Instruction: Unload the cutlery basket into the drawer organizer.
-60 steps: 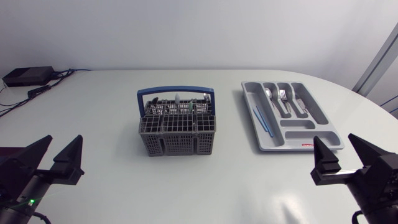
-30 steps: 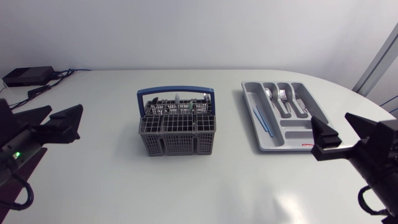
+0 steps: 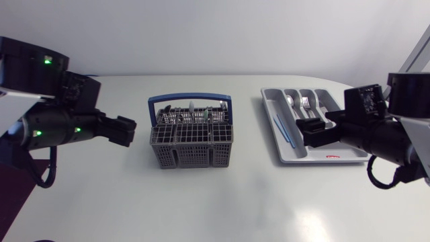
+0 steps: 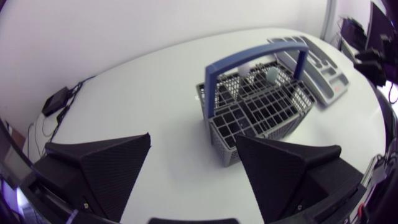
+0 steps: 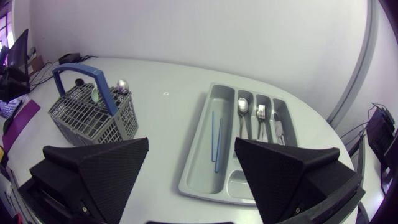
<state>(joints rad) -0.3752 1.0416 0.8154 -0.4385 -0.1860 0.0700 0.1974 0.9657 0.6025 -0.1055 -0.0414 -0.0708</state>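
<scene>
The grey cutlery basket [image 3: 191, 142] with a blue handle [image 3: 190, 99] stands mid-table, several cutlery pieces upright in its back row. To its right lies the grey drawer organizer [image 3: 345, 128], holding a spoon [image 3: 290, 102], a fork [image 3: 306, 104] and blue sticks [image 3: 282, 129]. My left gripper [image 3: 126, 131] hangs open just left of the basket; its own view shows the basket [image 4: 261, 112] ahead between the spread fingers [image 4: 99, 168]. My right gripper [image 3: 310, 130] is open above the organizer's middle, the organizer [image 5: 205, 162] ahead of it. Neither holds anything.
A black box [image 3: 30, 82] with cables sits at the table's far left back corner. In the right wrist view the basket [image 5: 93, 115] stands off to one side, beyond the fingers [image 5: 93, 174]. Bare white tabletop [image 3: 222, 202] lies in front of basket and organizer.
Both arms have moved forward from the table's near corners and swung inward: the left gripper to the basket's left side, the right one over the organizer. Both stayed open.
</scene>
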